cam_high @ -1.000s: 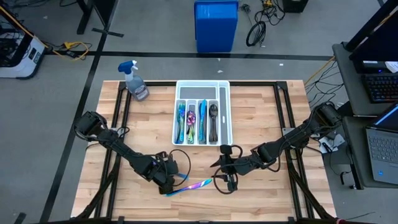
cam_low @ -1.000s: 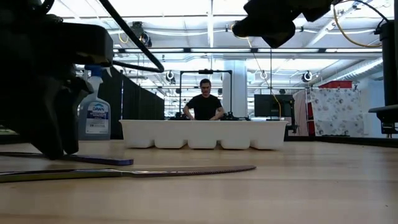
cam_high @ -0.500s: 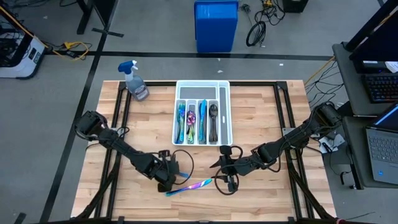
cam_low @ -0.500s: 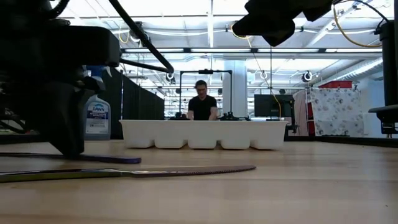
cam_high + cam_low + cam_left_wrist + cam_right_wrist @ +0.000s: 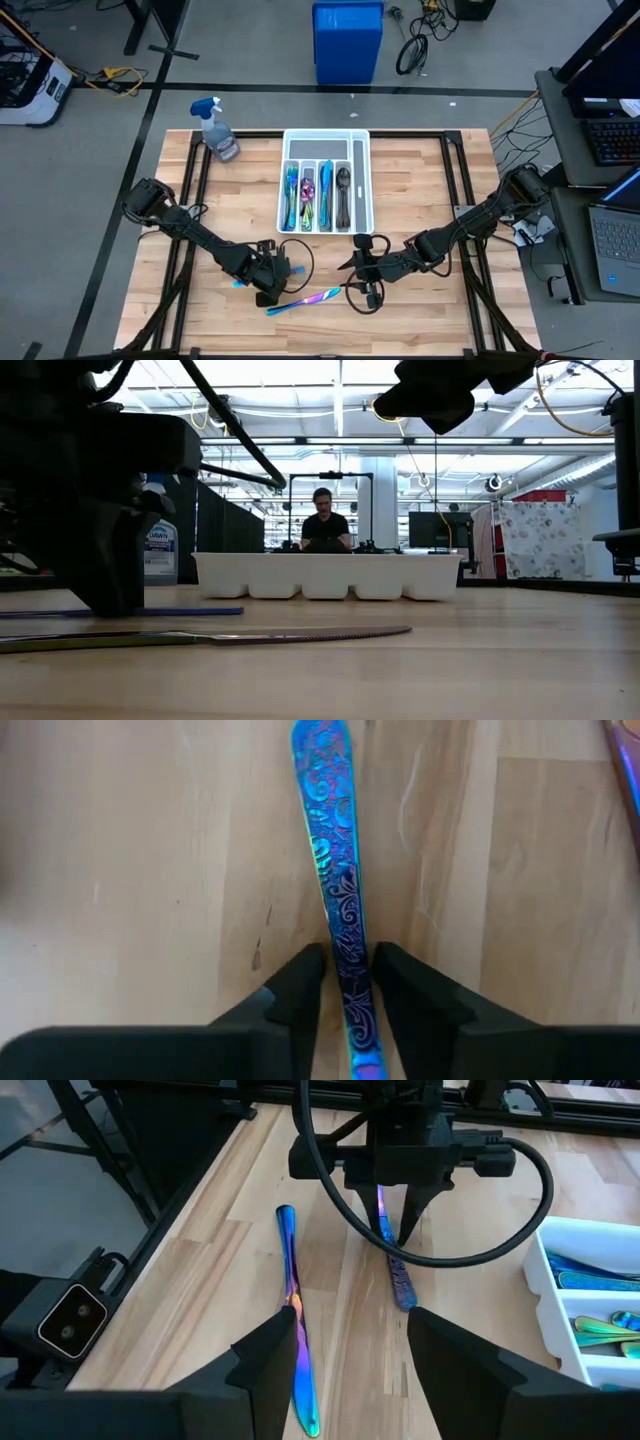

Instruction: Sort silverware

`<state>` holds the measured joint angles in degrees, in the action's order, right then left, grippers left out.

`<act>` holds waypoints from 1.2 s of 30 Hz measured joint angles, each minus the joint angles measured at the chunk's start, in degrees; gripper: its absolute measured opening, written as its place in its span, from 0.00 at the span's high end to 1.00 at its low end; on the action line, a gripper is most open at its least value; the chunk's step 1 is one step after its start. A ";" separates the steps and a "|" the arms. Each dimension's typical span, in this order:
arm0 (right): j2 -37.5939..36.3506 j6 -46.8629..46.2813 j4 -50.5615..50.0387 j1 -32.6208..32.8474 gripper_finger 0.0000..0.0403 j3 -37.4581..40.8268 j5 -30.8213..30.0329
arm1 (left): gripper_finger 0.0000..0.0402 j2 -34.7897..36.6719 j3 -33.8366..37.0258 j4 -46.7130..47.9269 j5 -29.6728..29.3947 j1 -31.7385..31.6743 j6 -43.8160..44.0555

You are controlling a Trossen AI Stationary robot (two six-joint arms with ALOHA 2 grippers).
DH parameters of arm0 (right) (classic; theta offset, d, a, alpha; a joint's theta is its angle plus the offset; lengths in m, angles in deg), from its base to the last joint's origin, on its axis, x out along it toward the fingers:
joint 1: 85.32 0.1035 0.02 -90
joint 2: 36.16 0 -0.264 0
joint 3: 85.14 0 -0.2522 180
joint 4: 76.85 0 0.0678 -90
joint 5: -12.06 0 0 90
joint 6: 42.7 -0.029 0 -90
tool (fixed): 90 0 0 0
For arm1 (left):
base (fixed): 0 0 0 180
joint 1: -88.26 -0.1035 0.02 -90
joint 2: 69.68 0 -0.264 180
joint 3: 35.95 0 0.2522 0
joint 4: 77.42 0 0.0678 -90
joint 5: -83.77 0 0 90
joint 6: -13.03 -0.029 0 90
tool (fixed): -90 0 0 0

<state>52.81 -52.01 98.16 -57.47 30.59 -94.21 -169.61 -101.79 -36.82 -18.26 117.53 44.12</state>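
My left gripper (image 5: 272, 282) is low over the table's near middle, shut on a slim blue piece of silverware (image 5: 335, 870) with a patterned handle; I cannot tell what kind of piece it is. Its teal far end (image 5: 237, 283) sticks out behind the gripper. An iridescent knife (image 5: 305, 299) lies flat on the wood just nearer, also in the low view (image 5: 210, 636) and the right wrist view (image 5: 293, 1305). My right gripper (image 5: 355, 1370) hovers open to the right of both, above the table (image 5: 362, 290). My left gripper pinches the blue piece's patterned handle (image 5: 342, 915) between its two fingers (image 5: 300, 982), one on each long edge. The fingers come down from above at a slant (image 5: 400, 1170). The piece lies level and close to the tabletop (image 5: 170, 611); whether it is clear of the wood does not show.
A white compartmented tray (image 5: 283, 195) with sorted silverware sits at the table's far middle. A spray bottle (image 5: 218, 130) stands at the far left corner. Bare wood lies to the left and right of the grippers. A person stands in the room behind the tray (image 5: 325, 525).
My left gripper has shifted a little toward the tray and toward the table's right. The blue piece in it has turned from slanting to level, and its teal end now shows behind the gripper. The knife and my right gripper have stayed put.
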 joint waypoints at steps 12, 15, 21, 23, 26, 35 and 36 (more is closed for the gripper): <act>0.00 0.38 0.01 0.00 0.56 0.00 0.00 | 0.94 -0.10 0.09 -0.83 1.33 -0.92 0.83; 0.00 0.54 -0.01 0.00 0.56 0.00 0.00 | 0.98 -0.12 0.11 -1.05 1.29 -0.92 1.56; 0.00 0.56 0.01 0.00 0.56 0.02 0.00 | 0.96 -0.17 0.11 -1.24 1.27 -0.92 1.55; 0.00 0.56 0.01 0.00 0.56 0.02 0.01 | 0.97 -0.19 0.11 -1.24 1.26 -0.92 1.57; 0.00 0.56 0.01 0.00 0.56 0.02 0.00 | 0.97 0.33 0.11 -1.22 1.20 -0.92 1.60; 0.00 0.56 -0.01 0.00 0.56 0.04 0.00 | 0.98 0.79 -2.70 -0.02 1.06 -0.92 1.36; 0.00 0.56 0.01 0.00 0.56 0.04 0.00 | 0.98 0.79 -2.99 -0.03 1.03 -0.92 1.34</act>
<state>52.81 -51.45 98.16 -57.47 30.64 -94.21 -168.81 -104.78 -36.84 -17.23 116.61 45.47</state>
